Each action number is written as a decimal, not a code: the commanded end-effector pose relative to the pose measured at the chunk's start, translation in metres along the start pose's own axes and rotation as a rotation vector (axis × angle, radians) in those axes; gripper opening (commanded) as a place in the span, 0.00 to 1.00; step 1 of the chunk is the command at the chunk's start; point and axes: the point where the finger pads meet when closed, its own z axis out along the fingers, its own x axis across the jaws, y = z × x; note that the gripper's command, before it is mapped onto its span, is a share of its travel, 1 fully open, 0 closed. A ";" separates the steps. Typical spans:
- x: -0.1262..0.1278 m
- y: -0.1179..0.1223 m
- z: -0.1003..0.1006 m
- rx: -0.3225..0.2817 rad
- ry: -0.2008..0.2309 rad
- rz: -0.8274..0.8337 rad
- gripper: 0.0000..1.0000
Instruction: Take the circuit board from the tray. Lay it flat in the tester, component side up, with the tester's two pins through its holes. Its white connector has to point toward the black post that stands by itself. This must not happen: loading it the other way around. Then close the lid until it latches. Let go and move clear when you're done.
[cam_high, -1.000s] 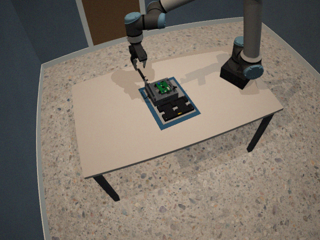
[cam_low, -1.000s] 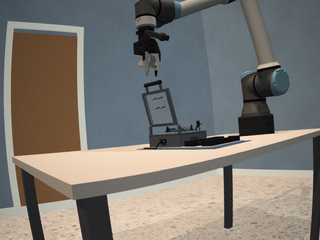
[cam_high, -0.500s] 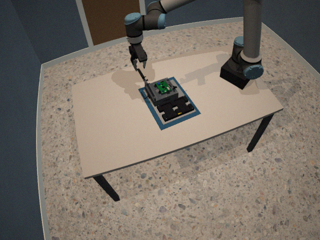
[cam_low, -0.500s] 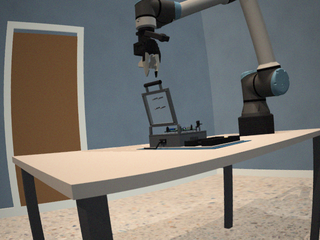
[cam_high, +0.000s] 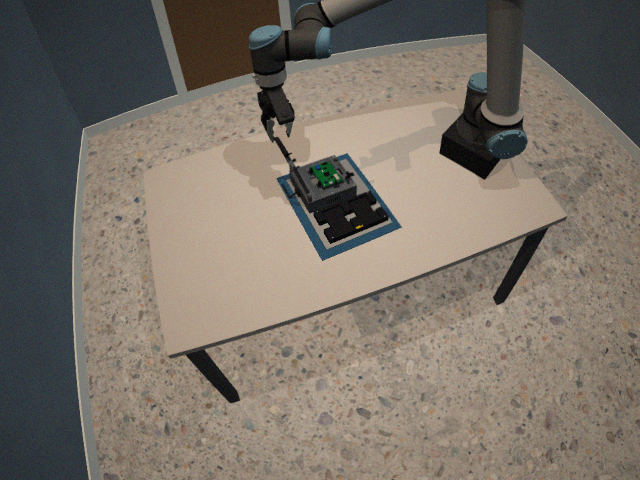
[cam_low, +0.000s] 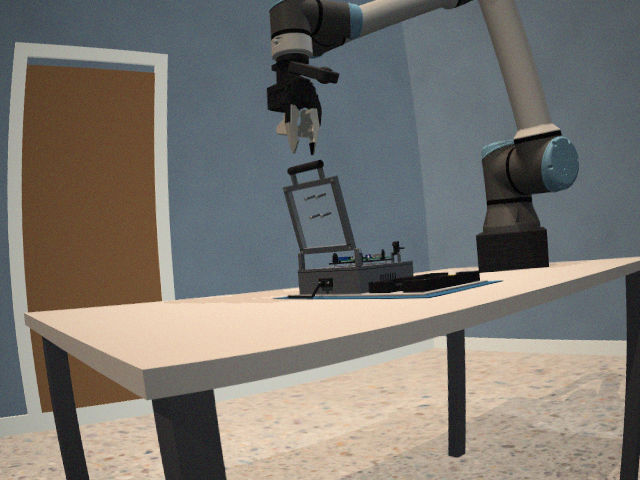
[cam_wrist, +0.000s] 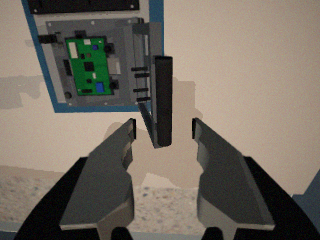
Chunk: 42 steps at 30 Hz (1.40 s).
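Note:
The green circuit board (cam_high: 326, 175) lies flat in the grey tester (cam_high: 320, 189), component side up; it also shows in the wrist view (cam_wrist: 89, 65). The tester's lid (cam_low: 318, 214) stands open, tilted a little back from upright, with its black handle (cam_low: 305, 167) at the top. My gripper (cam_low: 303, 149) hangs just above the handle, apart from it. In the wrist view the fingers stand partly open, and the handle (cam_wrist: 163, 100) shows below the gap between them. Nothing is held.
The black tray (cam_high: 356, 219) lies in front of the tester on a blue mat (cam_high: 338, 242). A black post (cam_low: 396, 246) rises at the tester's far side. The arm's base (cam_high: 478, 144) stands at the table's back right.

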 end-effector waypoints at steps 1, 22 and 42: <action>0.001 0.000 -0.001 -0.001 0.002 0.000 0.30; 0.001 0.000 0.000 -0.001 0.002 0.000 0.30; 0.001 0.000 0.023 -0.001 0.002 0.000 0.30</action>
